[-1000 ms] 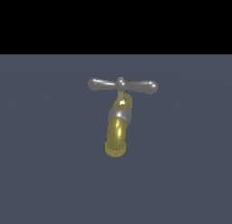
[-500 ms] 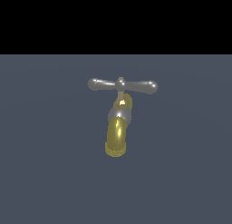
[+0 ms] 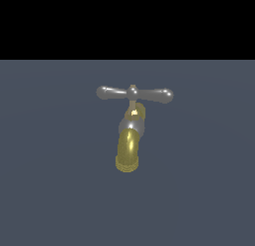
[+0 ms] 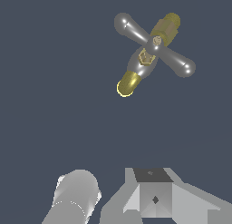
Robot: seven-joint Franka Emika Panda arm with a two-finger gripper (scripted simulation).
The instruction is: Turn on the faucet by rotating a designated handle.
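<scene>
In the wrist view we see only grey parts of the tool (image 4: 154, 198) at the frame edge; fingertips are not visible, so we cannot tell whether it is open or closed. It is well apart from the faucet (image 3: 128, 140) and does not appear in the exterior view. The faucet sits on the dark grey tabletop (image 3: 209, 190), near the middle of the exterior view. The grey handle (image 3: 134, 93) lies crosswise over the brass spout, wider than it.

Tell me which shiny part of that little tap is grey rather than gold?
The handle, the slim crossbar with two rounded ends on top of the faucet. The curved spout beneath it is brass-yellow.
</scene>
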